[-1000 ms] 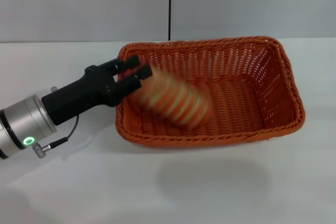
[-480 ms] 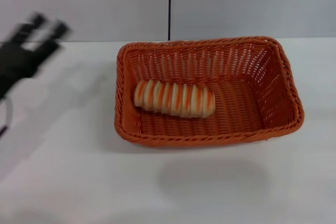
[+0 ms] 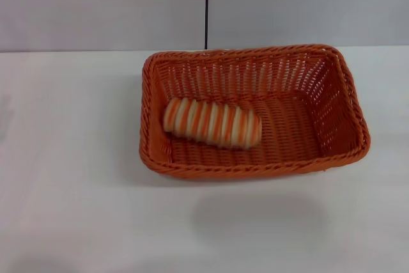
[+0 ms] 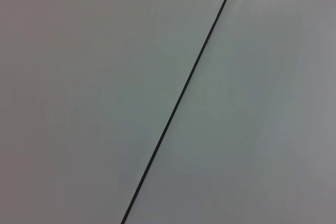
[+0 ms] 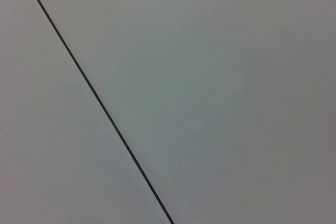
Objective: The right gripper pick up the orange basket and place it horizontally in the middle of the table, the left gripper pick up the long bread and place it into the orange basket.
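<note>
— Gone from the head view is the left gripper, which a moment ago was off at the far left; neither gripper shows anywhere, so whether their jaws are released or clenched I cannot tell.

— And the long bread (image 3: 212, 123)?

— Lying free in the orange basket (image 3: 348, 103), in its left half, on the woven floor. Cream with orange crosswise stripes, rounded ends. Its long axis runs left to right, the right end tilted slightly nearer. The basket sits lengthwise left to right on the table (image 3: 70, 177).

— Wrist views?

— Only a grey wall (image 4: 94, 77) with a dark seam (image 4: 178, 100).
</note>
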{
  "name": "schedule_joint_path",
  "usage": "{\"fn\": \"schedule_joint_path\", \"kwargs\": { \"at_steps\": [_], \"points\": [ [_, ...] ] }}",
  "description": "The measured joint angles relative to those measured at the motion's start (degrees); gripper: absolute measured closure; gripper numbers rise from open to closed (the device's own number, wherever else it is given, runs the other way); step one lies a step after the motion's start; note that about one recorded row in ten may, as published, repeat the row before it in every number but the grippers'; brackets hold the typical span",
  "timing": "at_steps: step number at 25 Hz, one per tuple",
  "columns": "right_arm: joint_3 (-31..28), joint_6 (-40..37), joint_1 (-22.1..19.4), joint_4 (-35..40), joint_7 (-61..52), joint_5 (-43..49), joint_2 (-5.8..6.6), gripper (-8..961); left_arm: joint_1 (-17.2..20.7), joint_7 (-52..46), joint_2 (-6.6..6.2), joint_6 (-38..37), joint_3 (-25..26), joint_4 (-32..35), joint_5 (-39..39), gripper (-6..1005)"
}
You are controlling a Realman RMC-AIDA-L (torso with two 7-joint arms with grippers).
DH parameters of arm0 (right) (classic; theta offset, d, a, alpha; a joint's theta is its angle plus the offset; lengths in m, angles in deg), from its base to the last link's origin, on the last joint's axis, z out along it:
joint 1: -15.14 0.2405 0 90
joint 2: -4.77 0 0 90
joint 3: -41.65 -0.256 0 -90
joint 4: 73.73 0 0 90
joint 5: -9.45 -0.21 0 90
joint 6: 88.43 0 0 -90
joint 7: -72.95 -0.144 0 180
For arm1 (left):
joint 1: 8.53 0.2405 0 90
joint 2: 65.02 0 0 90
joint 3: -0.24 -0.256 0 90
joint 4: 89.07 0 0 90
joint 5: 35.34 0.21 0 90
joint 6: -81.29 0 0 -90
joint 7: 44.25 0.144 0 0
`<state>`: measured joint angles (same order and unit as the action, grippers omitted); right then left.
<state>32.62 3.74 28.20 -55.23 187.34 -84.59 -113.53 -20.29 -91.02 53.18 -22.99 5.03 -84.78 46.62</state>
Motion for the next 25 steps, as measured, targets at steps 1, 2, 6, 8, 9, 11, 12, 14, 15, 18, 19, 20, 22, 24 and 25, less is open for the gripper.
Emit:
{"fn": "schedule_joint_path", "kwargs": {
  "at_steps": [1,2,6,8,9,11,12,14,15,18,19,20,22,24,25],
  "points": [
    [0.00,0.00,0.00,0.00,0.00,0.00,0.00,473,0.07,-0.18,0.00,0.00,0.01,0.00,-0.01,177],
    [-0.04,-0.01,0.03,-0.04,0.13,-0.01,0.00,474,0.10,-0.33,0.00,0.01,0.02,0.00,0.00,189],
    [-0.35,-0.04,0.02,-0.46,0.21,-0.04,-0.01,474,0.25,-0.14,0.06,0.40,0.59,-0.41,-0.01,236],
    [-0.95,-0.06,-0.07,-0.58,0.22,-0.08,-0.05,473,0.25,0.00,0.07,0.66,1.12,-0.66,-0.03,260],
    [-0.95,-0.06,-0.07,-0.58,0.22,-0.08,-0.05,473,0.25,0.00,0.07,0.66,1.12,-0.66,-0.03,293],
    [-1.57,-0.07,-0.29,-0.63,0.22,-0.10,-0.23,472,0.21,0.03,0.09,0.73,1.45,-0.71,-0.06,360],
    [-1.57,-0.07,-0.29,-0.63,0.22,-0.10,-0.23,472,0.21,0.03,0.09,0.73,1.45,-0.71,-0.06,393],
    [-1.59,-0.07,-0.35,-0.67,0.26,-0.10,-0.31,472,0.21,0.03,0.09,0.67,1.48,-0.73,-0.06,460],
    [-1.60,-0.07,-0.34,-0.67,0.29,-0.10,-0.35,472,0.22,0.05,0.10,0.47,1.50,-0.78,-0.03,493],
    [-1.60,-0.07,-0.24,-0.67,0.31,-0.10,-0.37,472,0.22,0.05,0.10,0.42,1.45,-0.78,0.07,792],
    [-1.60,-0.07,-0.17,-0.66,0.31,-0.10,-0.37,472,0.22,0.05,0.10,0.42,1.45,-0.78,0.07,820],
    [-1.60,-0.09,-0.01,-0.66,0.32,-0.10,-0.34,472,0.24,0.07,0.10,0.45,1.29,-0.77,0.26,848],
    [-1.61,-0.13,0.06,-0.65,0.32,-0.10,-0.33,472,0.24,0.08,0.10,0.55,1.27,-0.77,0.29,903],
    [-1.87,-0.21,0.33,-0.66,0.32,-0.10,-0.31,472,0.25,0.08,0.10,0.62,1.25,-0.77,0.31,939],
    [-2.06,-0.23,0.41,-0.66,0.32,-0.10,-0.31,472,0.25,0.08,0.10,0.62,1.25,-0.77,0.31,947]
  ]
}}
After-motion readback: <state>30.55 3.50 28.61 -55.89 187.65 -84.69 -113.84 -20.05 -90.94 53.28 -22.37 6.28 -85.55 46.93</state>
